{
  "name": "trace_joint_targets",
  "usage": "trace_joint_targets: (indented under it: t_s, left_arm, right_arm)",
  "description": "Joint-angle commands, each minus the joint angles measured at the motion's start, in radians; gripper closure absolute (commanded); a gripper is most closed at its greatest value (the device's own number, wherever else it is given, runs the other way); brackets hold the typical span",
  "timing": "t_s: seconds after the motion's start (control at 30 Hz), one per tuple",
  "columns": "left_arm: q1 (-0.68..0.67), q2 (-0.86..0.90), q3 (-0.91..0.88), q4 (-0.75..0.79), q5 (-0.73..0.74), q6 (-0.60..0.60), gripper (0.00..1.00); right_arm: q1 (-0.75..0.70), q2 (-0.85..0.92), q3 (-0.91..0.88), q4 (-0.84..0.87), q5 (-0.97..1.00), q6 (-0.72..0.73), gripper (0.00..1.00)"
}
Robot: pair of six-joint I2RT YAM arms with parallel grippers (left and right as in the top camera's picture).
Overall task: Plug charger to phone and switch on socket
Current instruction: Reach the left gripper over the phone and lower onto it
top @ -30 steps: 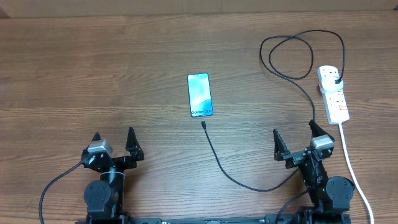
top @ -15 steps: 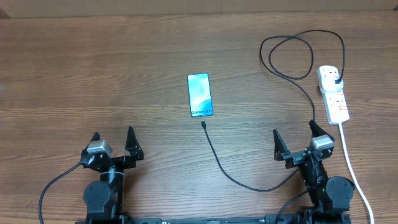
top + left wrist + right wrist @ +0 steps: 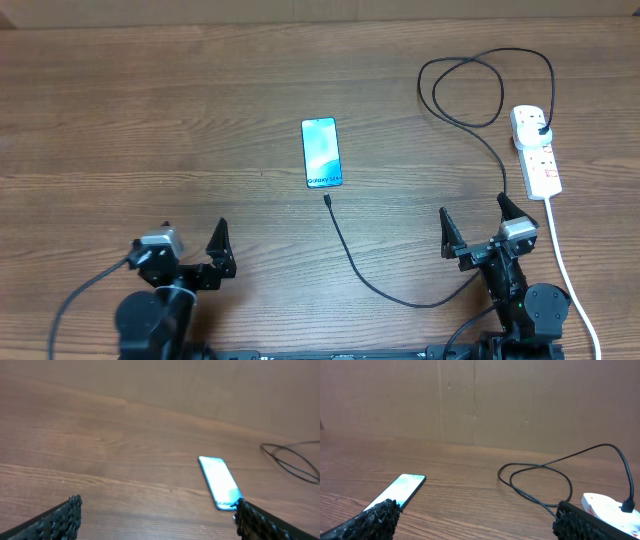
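Both of my grippers hover high over a brown wood-grain table (image 3: pixel 150 110), at its near edge and well apart from each other. My left gripper (image 3: pixel 190 235) has its two black fingers (image 3: pixel 60 520) spread wide with nothing between them. My right gripper (image 3: pixel 473 214) is spread just as wide, and it is also empty.

A slim rectangular phone (image 3: pixel 321 152) with a light blue-teal screen lies flat on the table. It is ahead of my left gripper and off to its right, and ahead of my right gripper and off to its left. The end with the printed text points back toward me.

The charger (image 3: pixel 336 224), a long thin black cable, has its small plug tip just short of the phone's near end, not touching it. From there the cable curves back toward my right gripper and passes beneath it. It then runs forward into a loose loop and ends in a black plug seated in the socket (image 3: pixel 537 155).

The socket is a white elongated power strip with red markings. It lies ahead of my right gripper, slightly to its right. Its thick white cord (image 3: pixel 565 262) trails back past that gripper's right side. I cannot tell how the switches are set.
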State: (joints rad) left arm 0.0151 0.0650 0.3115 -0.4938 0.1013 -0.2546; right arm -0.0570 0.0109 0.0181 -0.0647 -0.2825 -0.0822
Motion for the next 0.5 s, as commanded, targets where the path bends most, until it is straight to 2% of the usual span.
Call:
trace_joint_targets:
  t_s: [0.0,0.07,0.13,0.2,0.33,0.47]
  left_arm:
    - [0.005,0.134,0.258,-0.104,0.085,0.006,0.00]
    - [0.004,0.244,0.393,-0.177,0.114,0.016,0.00]
    - [0.004,0.449,0.629,-0.340,0.192,0.041,0.00]
    - [0.004,0.579,0.780,-0.465,0.237,0.077,0.00]
    - [0.003,0.861,1.118,-0.743,0.254,0.158,0.00]
    - [-0.042,1.157,1.479,-1.003,0.251,0.166,0.00]
  right_arm:
    - [0.005,-0.008,-0.010,0.006,0.005,-0.005,0.00]
    - [0.005,-0.008,-0.010,0.006,0.005,-0.005,0.00]
    - [0.005,-0.008,-0.010,0.006,0.005,-0.005,0.00]
    - [0.005,-0.008,-0.010,0.006,0.005,-0.005,0.00]
    - [0.005,-0.008,-0.010,0.006,0.005,-0.005,0.00]
    - [0.005,-0.008,-0.010,0.006,0.005,-0.005,0.00]
